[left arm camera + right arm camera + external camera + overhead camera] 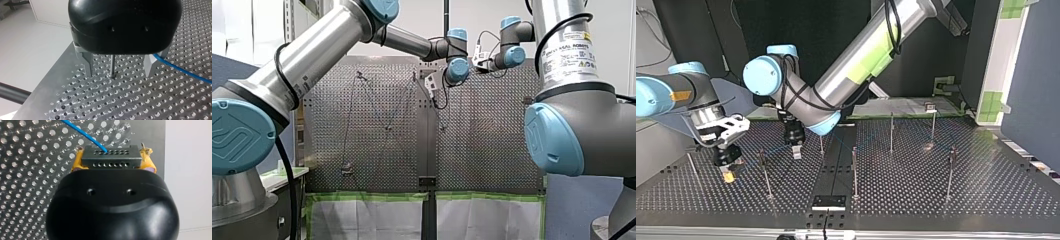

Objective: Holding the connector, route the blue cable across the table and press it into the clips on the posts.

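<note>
Clamping the connector [110, 158] between yellow pads, my right gripper [729, 170] sits lower left in the top view; blue cable [180, 68] runs just beside one finger of my left gripper [120, 68], spread around a post [112, 63]

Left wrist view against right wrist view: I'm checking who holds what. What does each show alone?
Only the left wrist view: my left gripper open, its metal fingers astride a post. Only the right wrist view: my right gripper shut on the connector with yellow pads. Both: the blue cable over the perforated table.
</note>
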